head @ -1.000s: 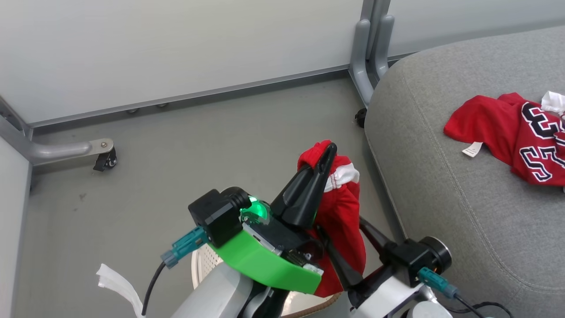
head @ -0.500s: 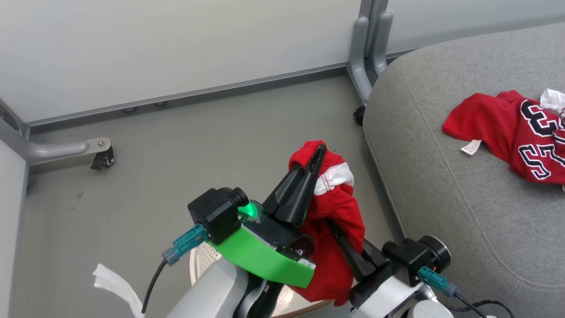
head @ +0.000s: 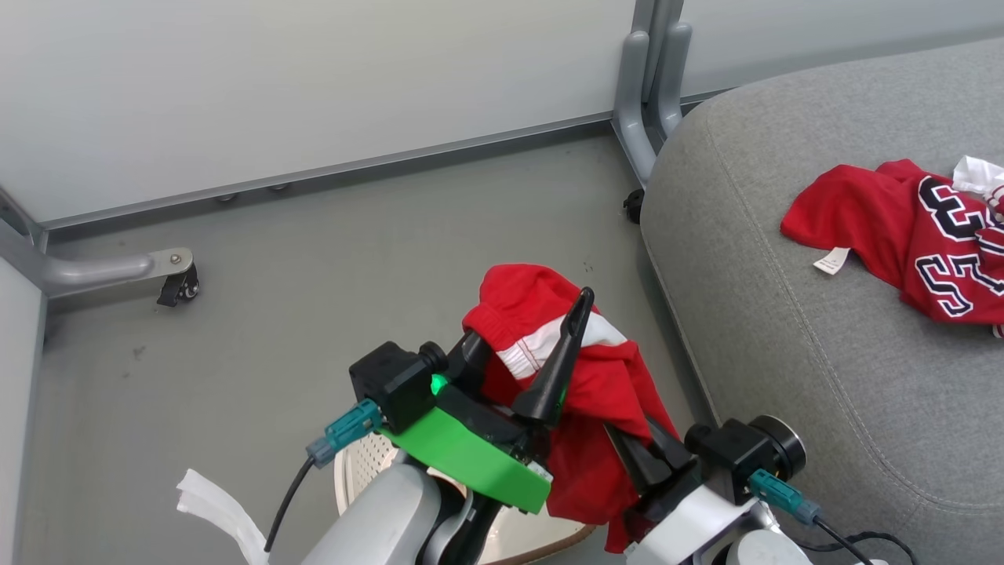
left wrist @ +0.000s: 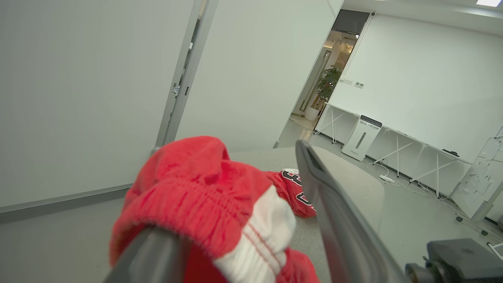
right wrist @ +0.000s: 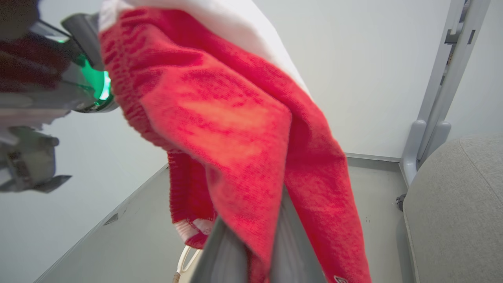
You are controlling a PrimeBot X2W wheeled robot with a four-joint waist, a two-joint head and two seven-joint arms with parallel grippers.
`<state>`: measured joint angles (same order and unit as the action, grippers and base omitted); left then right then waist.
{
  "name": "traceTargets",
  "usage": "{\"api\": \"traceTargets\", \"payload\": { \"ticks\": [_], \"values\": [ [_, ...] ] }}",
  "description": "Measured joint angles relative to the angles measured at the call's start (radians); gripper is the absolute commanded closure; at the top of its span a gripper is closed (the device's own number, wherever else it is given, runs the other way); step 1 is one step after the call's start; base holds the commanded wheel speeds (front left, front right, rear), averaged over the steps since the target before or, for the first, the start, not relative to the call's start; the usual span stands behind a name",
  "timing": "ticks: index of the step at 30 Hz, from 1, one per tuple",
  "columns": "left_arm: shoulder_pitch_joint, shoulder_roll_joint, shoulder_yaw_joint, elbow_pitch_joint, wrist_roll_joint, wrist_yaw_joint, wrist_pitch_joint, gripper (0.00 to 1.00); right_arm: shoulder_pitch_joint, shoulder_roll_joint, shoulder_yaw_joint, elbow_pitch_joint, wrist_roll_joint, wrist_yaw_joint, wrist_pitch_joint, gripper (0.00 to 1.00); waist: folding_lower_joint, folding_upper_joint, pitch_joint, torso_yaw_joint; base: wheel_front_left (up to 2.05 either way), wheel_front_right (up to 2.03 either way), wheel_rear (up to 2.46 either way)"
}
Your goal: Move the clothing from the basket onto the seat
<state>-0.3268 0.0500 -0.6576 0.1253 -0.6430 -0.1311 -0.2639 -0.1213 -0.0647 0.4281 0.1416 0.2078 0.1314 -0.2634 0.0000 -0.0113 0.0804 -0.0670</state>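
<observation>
A: Head view, lower middle: by what are the shorts (head: 565,377) carried?
B: They are pinched low down by the right end effector (head: 631,439), which is pressed together on the cloth. The left end effector (head: 527,329) is spread, with the waistband merely draped over it, so the weight is likely borne on the right.
A: And the rest?
B: The jersey (head: 902,235) is laid on the seat (head: 769,353), at the frame's right. The shorts are held up between basket (head: 357,471) and seat, not yet on it; a rightward swing is judged needed.

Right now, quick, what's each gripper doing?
Left gripper: open, shorts draped over one finger.
Right gripper: closed on the shorts.
</observation>
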Motion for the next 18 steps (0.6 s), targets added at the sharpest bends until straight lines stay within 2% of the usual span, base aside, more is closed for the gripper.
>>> {"api": "traceTargets", "payload": {
  "ticks": [8, 18],
  "values": [
    [-0.002, 0.000, -0.010, 0.045, 0.029, 0.000, 0.000, 0.00, 0.000, 0.005, -0.023, -0.016, 0.006, 0.000, 0.000, 1.00, 0.0000, 0.0000, 0.008, -0.002, 0.00, 0.00, 0.00],
    [-0.001, 0.014, -0.017, 0.100, 0.090, 0.000, 0.000, 0.00, -0.001, 0.015, -0.133, -0.060, 0.061, 0.000, 0.000, 1.00, 0.0000, 0.0000, 0.023, -0.010, 0.00, 0.00, 0.00]
  ]
}}
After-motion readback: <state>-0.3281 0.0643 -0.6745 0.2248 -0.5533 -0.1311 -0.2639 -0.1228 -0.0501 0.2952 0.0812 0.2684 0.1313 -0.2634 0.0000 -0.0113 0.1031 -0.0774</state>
